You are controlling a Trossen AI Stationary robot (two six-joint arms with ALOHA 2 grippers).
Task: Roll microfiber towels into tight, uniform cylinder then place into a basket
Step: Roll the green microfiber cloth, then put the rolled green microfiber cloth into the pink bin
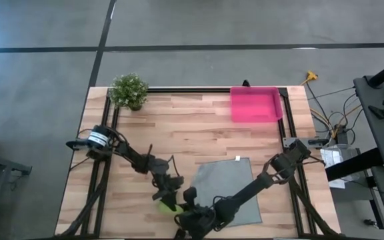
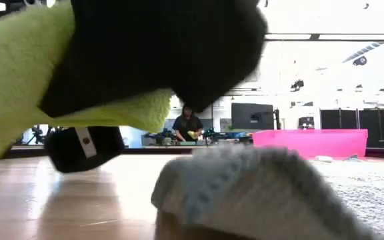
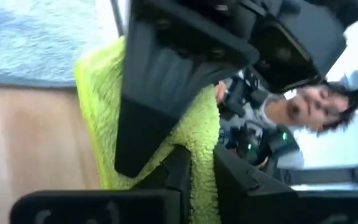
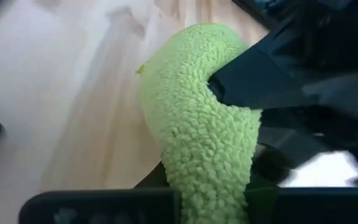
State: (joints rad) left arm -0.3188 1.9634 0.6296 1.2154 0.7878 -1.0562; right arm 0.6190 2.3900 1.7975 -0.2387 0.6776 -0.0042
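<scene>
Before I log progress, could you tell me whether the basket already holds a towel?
No: in the high view the pink basket shows only its bare floor, the grey towel lies flat on the table.

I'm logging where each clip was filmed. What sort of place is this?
Probably a robotics lab or workshop: a wooden table on a black metal frame, a polished grey concrete floor, and a person at a cluttered workbench behind.

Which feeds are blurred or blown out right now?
Low view: green towel and grey towel sit too near, soft; windows behind glare white. Left wrist view: background smeared. Right wrist view: green towel sharp, table washed pale. High view: evenly lit.
</scene>
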